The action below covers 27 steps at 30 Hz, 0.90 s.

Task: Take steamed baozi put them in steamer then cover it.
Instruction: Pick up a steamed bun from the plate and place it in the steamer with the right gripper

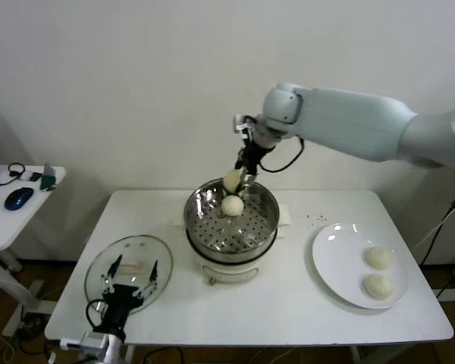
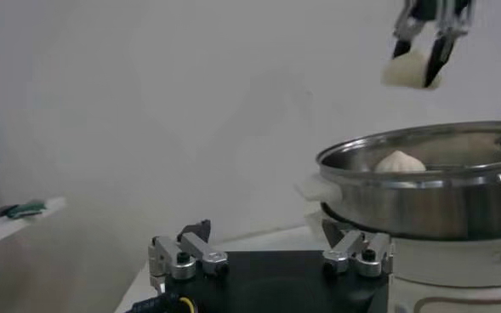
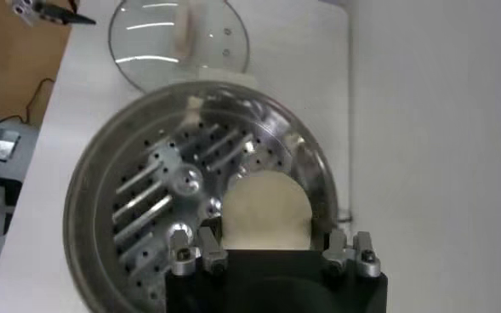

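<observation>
Right gripper (image 1: pixel 245 171) closed on a baozi (image 1: pixel 232 180), directly above steamer's (image 1: pixel 201 233) far rim; left gripper (image 1: pixel 131 274) open, parked.

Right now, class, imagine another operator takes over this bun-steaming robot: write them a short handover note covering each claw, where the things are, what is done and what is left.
Right claw: shut on a bun, held above the far rim of the steamer.
Left claw: open, empty, at the near left table edge over the glass lid, which lies flat on the table.
Done: one bun sits on the perforated tray inside the steamer.
Left: lower and release the held bun; move the two buns from the white plate on the right; then set the lid on the steamer.
</observation>
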### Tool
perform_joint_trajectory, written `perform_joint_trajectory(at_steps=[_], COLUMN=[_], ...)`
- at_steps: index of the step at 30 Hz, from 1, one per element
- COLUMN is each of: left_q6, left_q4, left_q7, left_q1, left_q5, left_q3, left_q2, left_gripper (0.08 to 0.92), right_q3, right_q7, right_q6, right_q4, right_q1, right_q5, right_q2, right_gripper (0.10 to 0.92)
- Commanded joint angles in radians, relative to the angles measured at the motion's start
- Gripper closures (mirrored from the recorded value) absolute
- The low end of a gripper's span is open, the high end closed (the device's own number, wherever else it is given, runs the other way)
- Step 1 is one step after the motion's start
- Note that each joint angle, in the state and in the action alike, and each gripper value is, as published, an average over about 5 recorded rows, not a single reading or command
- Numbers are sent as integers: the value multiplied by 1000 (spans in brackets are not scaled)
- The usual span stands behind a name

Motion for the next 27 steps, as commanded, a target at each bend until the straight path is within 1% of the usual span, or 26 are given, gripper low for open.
perform_joint_trajectory(at_steps=[1,9,22,24,27], left_q6=[-1,-6,-9,-9,-8], left_q4=[5,17,28,31,37], left_q7=[-2,0,16,16,16], left_q1=[5,-5,-26,-29,-38], left_q5=[4,-14,-8,-8,-9], left_q3=[-1,-30,-48,-48,-50], left_q2=[1,5,5,4,4], left_gripper=[177,177,177,177,177], right_q3=[-12,-21,-30,-29,-27], right_q7=[20,27,-12,-12,-13], right_q6=[-20,-19,26,30,30], right_q4=[-25,-42,-127,-137,-146], right_q1=[-69,-137,-199,-204,-207], right_q5=[21,-16,-101,-109,-112], right_q2=[120,129,171,175,178], right_gripper=[355,355,352,330,260])
